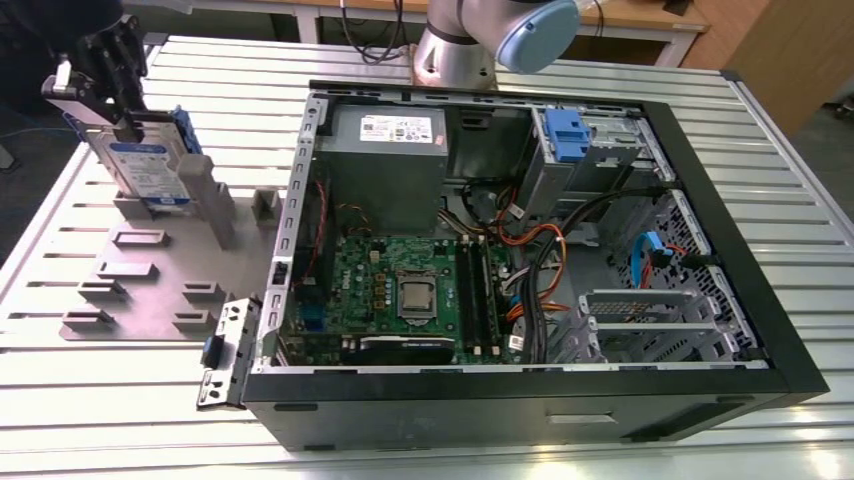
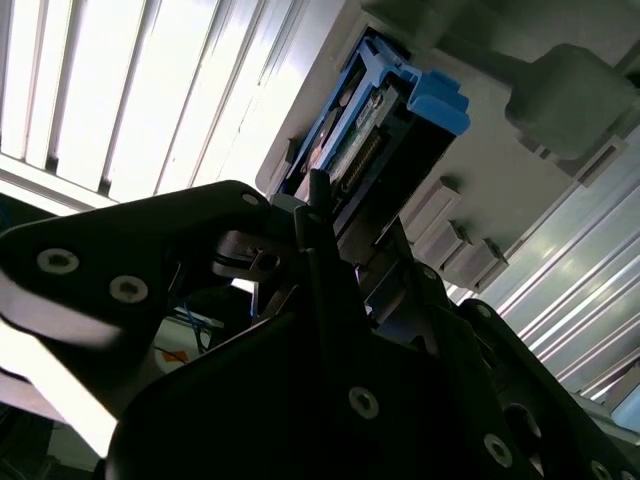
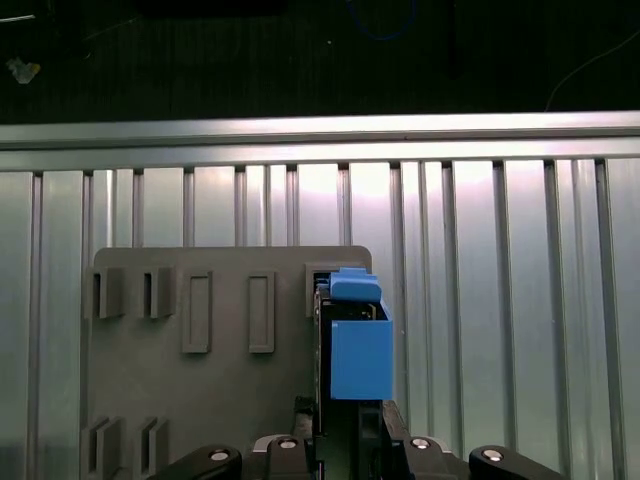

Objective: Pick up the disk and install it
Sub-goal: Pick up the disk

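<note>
Exterior view: the black fingers (image 1: 124, 118) pinch the top edge of the disk (image 1: 150, 165). It stands upright at the grey holder plate (image 1: 147, 268) on the slatted surface (image 1: 80, 400), on the exterior view's left of the open computer case (image 1: 534, 415).

Second wrist view: the fingers (image 2: 328, 255) clamp the disk (image 2: 350, 140) at its near end.

First wrist view: the disk (image 3: 360, 360) sits edge-on at the holder plate (image 3: 230, 400).

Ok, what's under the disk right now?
Directly under the upright disk is the grey holder plate, lying on the slatted metal table. The plate's grey posts cover the disk's bottom edge, so whether it touches the plate is unclear.
</note>
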Robot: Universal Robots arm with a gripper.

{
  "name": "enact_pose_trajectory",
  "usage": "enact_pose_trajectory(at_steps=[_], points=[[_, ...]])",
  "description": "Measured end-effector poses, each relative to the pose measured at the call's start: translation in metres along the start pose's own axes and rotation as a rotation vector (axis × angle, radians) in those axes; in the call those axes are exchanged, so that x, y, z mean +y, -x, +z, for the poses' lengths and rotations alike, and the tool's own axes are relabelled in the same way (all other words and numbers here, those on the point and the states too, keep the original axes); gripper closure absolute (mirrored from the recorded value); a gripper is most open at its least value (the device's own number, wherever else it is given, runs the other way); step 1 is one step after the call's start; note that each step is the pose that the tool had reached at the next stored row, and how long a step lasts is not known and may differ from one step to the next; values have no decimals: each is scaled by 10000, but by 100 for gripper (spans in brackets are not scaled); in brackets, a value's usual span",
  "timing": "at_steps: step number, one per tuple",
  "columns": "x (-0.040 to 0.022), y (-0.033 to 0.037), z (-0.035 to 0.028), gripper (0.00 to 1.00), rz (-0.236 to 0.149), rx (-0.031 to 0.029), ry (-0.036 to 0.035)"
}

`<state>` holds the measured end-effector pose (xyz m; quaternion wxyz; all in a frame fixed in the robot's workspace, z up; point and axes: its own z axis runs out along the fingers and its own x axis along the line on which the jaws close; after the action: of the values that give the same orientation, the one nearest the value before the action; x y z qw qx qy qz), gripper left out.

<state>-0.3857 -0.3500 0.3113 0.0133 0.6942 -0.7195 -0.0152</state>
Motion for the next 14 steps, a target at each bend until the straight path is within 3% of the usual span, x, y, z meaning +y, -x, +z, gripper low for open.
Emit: enact_pose_trajectory(at_steps=[14], points=[[3,0,-68,65,0,-1,-2]])
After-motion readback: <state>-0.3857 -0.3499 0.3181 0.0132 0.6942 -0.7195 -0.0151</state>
